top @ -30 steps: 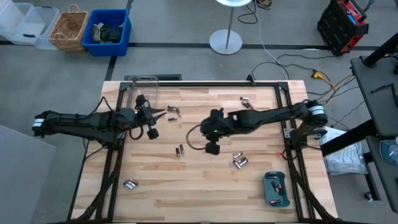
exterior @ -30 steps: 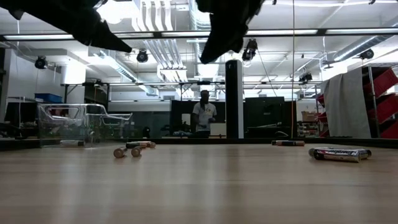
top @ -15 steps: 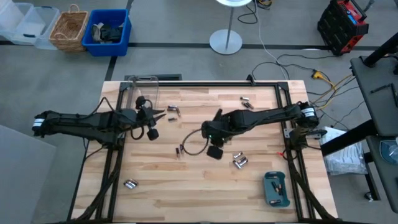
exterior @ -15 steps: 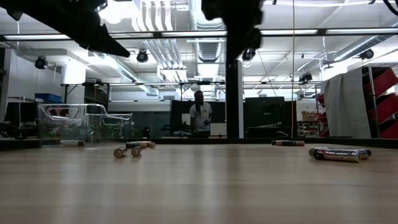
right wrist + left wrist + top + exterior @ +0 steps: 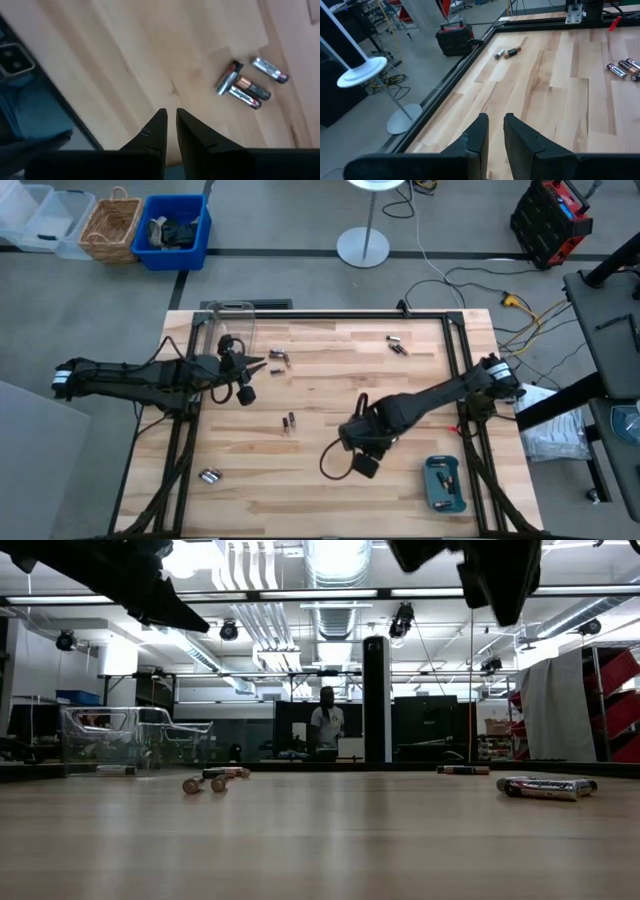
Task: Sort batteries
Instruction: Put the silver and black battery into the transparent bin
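Note:
Batteries lie scattered on the wooden table: a pair (image 5: pixel 278 357) just beyond my left gripper (image 5: pixel 262 364), a pair (image 5: pixel 396 343) at the far side, a pair (image 5: pixel 290 421) mid-table and a group (image 5: pixel 209 476) at the near left. My left gripper (image 5: pixel 495 131) hovers shut and holds nothing. My right gripper (image 5: pixel 349 438) hangs shut above the table's near middle. Four batteries (image 5: pixel 245 82) lie flat on the wood ahead of its fingers (image 5: pixel 170 127). In the low view both grippers stay high above the tabletop.
A teal tray (image 5: pixel 445 483) sits at the near right corner. A clear plastic box (image 5: pixel 232 325) stands at the far left. A dark metal frame (image 5: pixel 460 380) runs around the table. More batteries (image 5: pixel 545 786) lie to the right in the low view. A person stands far behind the table.
My right gripper has swung from the table's middle toward the near edge and a little to the right, and its arm now covers the battery cluster that showed there. My left arm has kept still. No battery has moved.

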Controlling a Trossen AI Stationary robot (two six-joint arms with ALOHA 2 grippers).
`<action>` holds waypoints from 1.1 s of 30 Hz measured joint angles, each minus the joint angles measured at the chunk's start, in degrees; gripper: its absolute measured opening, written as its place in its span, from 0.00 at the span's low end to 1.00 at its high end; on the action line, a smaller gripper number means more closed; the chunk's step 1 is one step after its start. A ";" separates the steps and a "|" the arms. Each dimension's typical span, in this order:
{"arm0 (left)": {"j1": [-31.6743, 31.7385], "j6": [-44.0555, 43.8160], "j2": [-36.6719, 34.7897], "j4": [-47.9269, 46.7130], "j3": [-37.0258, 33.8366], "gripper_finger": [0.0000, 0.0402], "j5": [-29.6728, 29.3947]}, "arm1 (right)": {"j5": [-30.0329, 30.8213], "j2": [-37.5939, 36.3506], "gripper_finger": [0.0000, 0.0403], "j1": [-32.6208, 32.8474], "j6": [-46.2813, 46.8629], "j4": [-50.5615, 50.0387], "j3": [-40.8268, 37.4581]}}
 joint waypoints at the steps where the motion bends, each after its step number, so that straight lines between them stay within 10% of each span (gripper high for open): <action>1: 0.00 0.40 -0.02 0.19 0.00 0.10 0.00 | 0.35 0.02 0.08 -0.23 1.02 -0.07 -0.60; 33: 0.00 7.37 -0.02 3.09 0.00 0.10 -0.17 | 8.31 0.10 0.40 -0.99 -0.87 9.77 -16.80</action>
